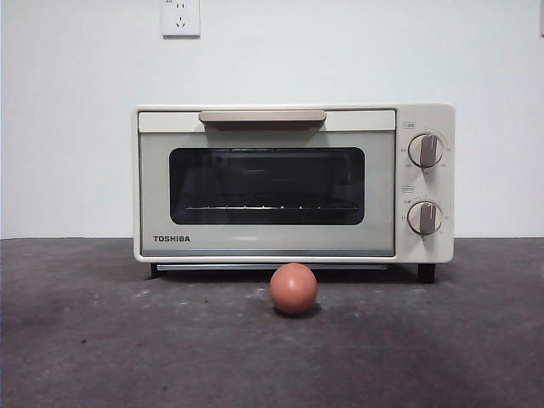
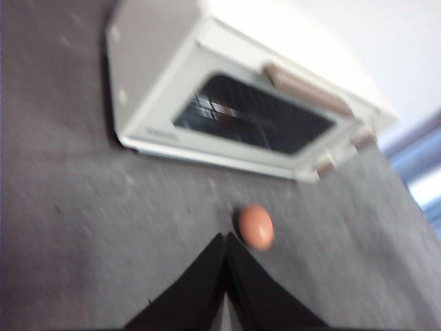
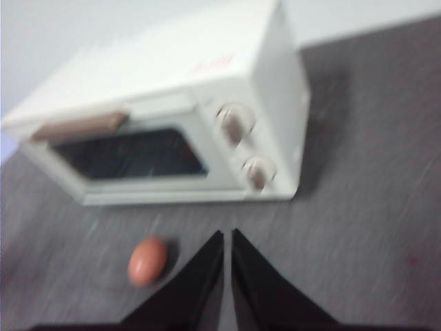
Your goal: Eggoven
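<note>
The egg [image 1: 293, 288] sits nearest on the dark table [image 1: 85, 340], just in front of the oven [image 1: 293, 183] at 12 o'clock, its door closed. Above, the left gripper [image 2: 226, 239] and right gripper [image 3: 227, 236] both hover with jaws pressed together, empty.

Both wrist views are blurred: the oven [image 2: 241, 103] brand lettering is unreadable there. In the front view, the tiny dial markings around its knobs [image 1: 425, 150] cannot be read.
</note>
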Controlling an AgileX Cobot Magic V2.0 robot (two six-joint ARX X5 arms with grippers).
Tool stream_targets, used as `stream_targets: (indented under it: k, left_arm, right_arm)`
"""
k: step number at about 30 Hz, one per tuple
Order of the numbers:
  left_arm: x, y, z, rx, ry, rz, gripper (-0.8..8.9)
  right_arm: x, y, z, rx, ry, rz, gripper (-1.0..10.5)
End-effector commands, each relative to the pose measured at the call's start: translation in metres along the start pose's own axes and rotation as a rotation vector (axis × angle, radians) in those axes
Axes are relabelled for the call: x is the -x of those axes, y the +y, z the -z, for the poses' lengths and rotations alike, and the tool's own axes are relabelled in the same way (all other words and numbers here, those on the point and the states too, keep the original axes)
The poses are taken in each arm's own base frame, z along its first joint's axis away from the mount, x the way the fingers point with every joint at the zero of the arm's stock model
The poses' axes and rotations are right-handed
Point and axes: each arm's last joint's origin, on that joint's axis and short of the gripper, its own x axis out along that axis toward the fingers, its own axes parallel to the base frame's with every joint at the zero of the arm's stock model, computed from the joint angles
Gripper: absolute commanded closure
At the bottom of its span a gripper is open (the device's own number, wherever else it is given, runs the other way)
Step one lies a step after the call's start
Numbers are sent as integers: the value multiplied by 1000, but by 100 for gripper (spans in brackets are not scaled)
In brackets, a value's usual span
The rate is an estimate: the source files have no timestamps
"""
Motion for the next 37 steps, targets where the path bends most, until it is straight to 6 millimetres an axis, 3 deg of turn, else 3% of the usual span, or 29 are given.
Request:
stream_targets:
  k: [1, 9, 16, 22, 26, 32, 37]
  left_arm:
    - [1, -9, -14, -80, 74, 33, 808]
    - [-1, -29, -29, -167, 281, 87, 808]
    - [-5, -33, -29, -187, 321, 112, 808]
    - [-6, -33, -30, -190, 316, 114, 808]
    - [-6, -33, -30, -190, 316, 114, 808]
    - [-6, -34, -31, -195, 307, 117, 808]
    - [-6, -34, -32, -201, 292, 121, 808]
  right_arm:
    - [2, 8, -13, 83, 91, -64, 943]
    - [0, 23, -27, 156, 368, -153, 943]
    - [-4, 28, -25, 180, 410, -207, 934]
    - [-5, 29, -25, 133, 417, -203, 598]
    - [-8, 29, -25, 91, 439, -217, 584]
    - [-25, 29, -29, 31, 455, -231, 584]
    - [-57, 38, -33, -17, 474, -268, 585]
